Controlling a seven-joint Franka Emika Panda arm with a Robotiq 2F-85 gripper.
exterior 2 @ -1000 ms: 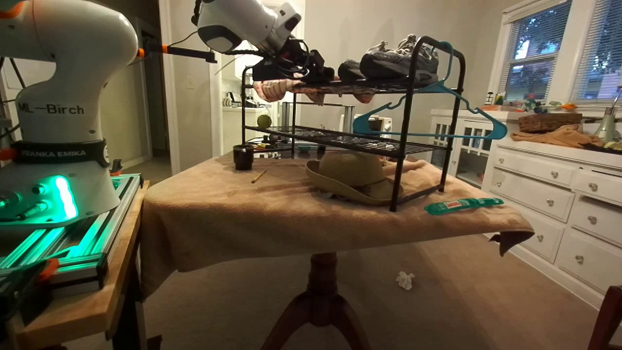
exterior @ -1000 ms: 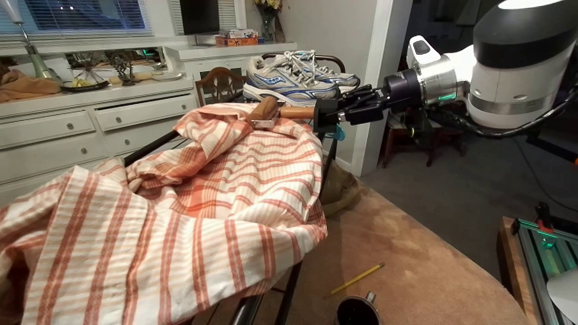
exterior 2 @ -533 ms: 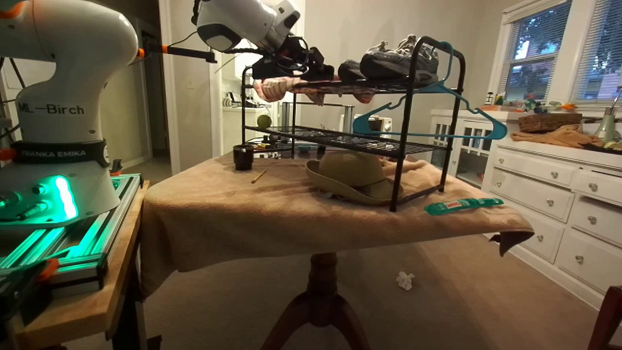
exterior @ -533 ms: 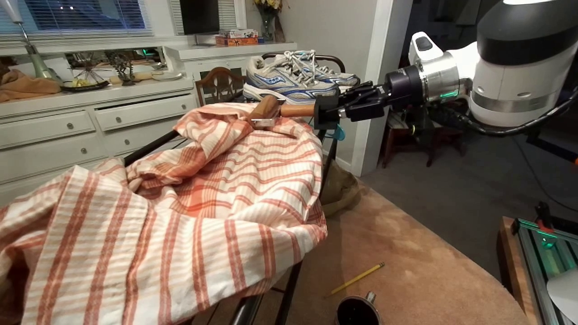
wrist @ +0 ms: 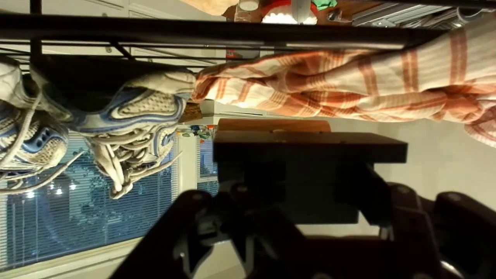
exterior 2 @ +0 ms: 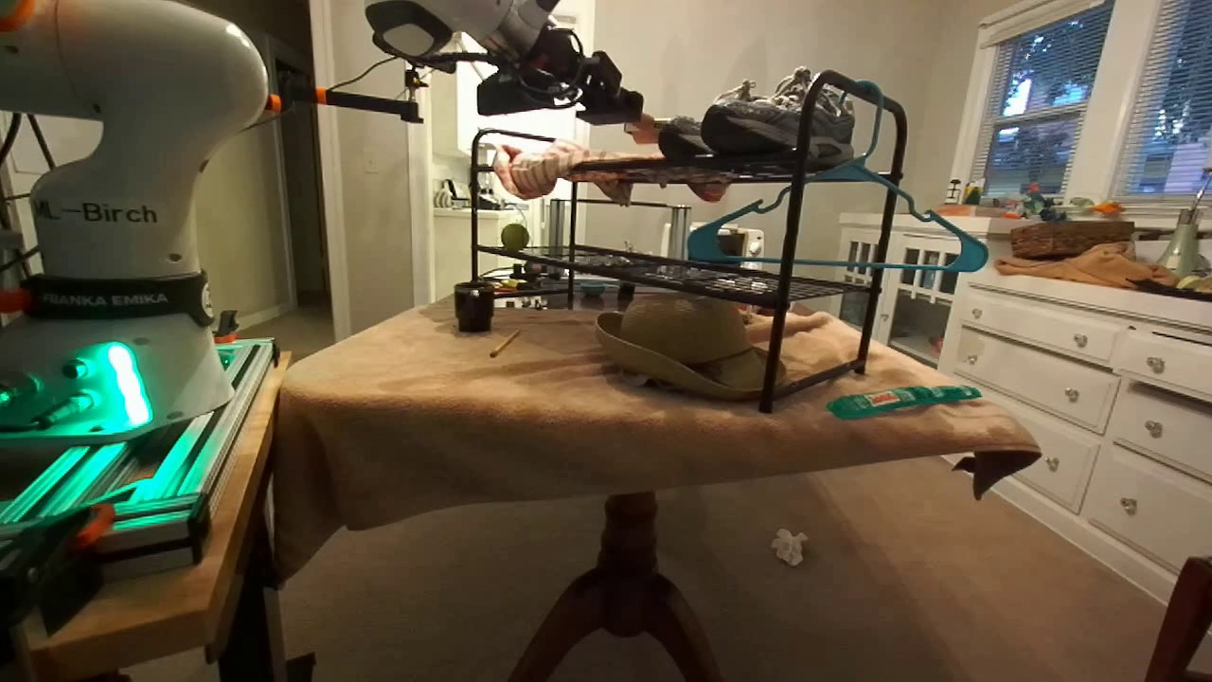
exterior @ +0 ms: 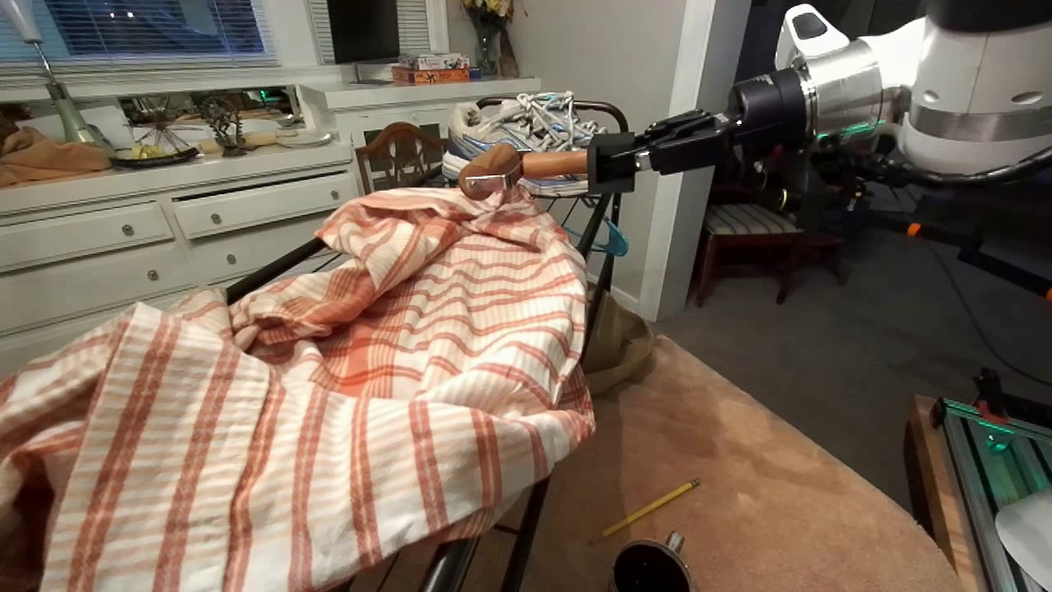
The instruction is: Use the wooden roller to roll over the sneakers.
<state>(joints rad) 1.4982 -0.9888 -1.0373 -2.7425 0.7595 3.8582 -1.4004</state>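
- In an exterior view we see a wooden pedestal table [exterior 2: 630, 540], covered by a tan cloth [exterior 2: 436, 403] that hangs over the near edge and drops low at the near left corner.
- Toward the near right corner we find a flat green thing [exterior 2: 904, 402].
- Farther in, a black rack [exterior 2: 783, 294] stands on the cloth, its nearest foot between the green thing and an olive hat [exterior 2: 682, 332].
- We see the hat crown up, partly under the rack.
- Toward the far left corner we spot a dark mug [exterior 2: 474, 308], upright, and just beside it a yellow pencil [exterior 2: 505, 344].
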